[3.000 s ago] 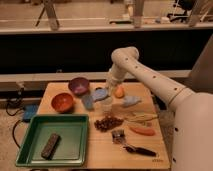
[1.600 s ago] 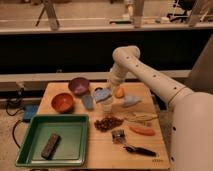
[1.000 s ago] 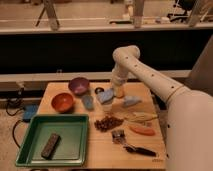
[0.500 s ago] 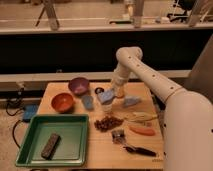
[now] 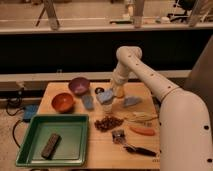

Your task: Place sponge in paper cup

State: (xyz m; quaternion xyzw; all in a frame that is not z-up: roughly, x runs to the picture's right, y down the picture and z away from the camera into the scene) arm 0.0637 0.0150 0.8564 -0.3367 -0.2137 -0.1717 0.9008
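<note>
The pincer hangs over the small whitish paper cup mid-desk, the light blue soft sponge block directly above the cup.

Light blue sponge tilted atop whitish paper cup; gripper just above sponge, mid-table.

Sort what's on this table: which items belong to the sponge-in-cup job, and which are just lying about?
In the job:
small light blue sponge, at the gripper
small whitish paper cup, just below the sponge

Lying about:
purple bowl
orange bowl
blue-grey oblong piece
pale blue wedge piece
green tray holding a dark bar
orange carrot
</note>
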